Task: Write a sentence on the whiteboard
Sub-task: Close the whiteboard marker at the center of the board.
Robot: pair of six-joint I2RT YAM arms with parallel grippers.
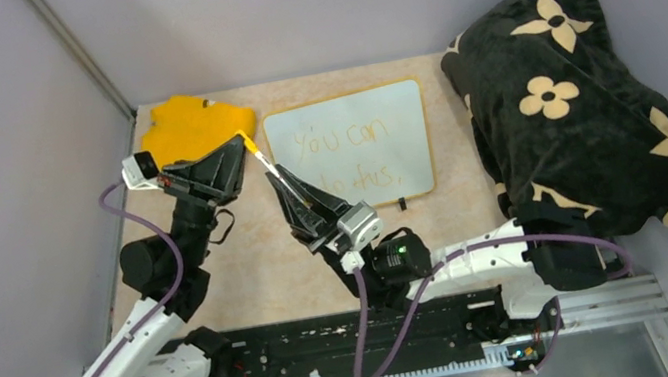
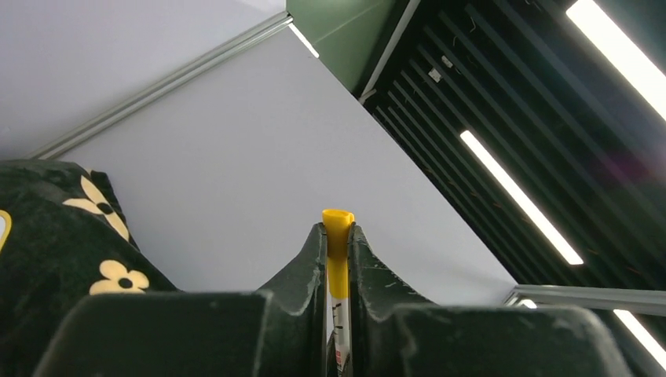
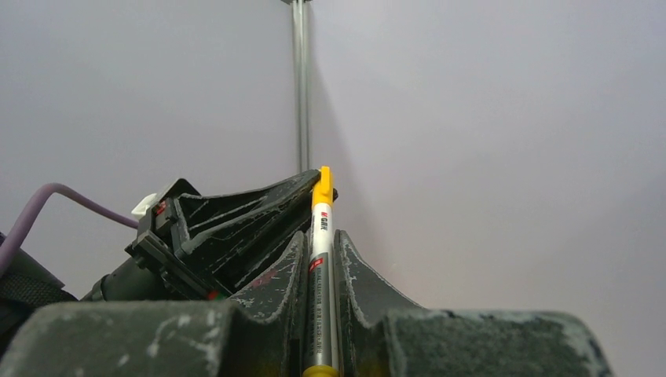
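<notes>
L arm [image 1: 124,358], R arm [image 1: 469,268]: white links, black joints, purple cables [image 3: 55,188]; black end effector fingers [image 3: 365,275] scuffed grey.

whiteboard [image 1: 388,109]: flat on table, yellow-orange rim | sentence [image 1: 352,153]: faint yellow-orange, two lines, partly hidden

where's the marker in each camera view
Top external: marker left of centre, spanning left end effector and right end effector, by the whiteboard's left edge.
Left wrist: bottom centre, yellow end poking up.
Right wrist: bottom centre, upright.
Shared landmark: the marker's yellow end, clamped by the left end effector, in all three.
</notes>
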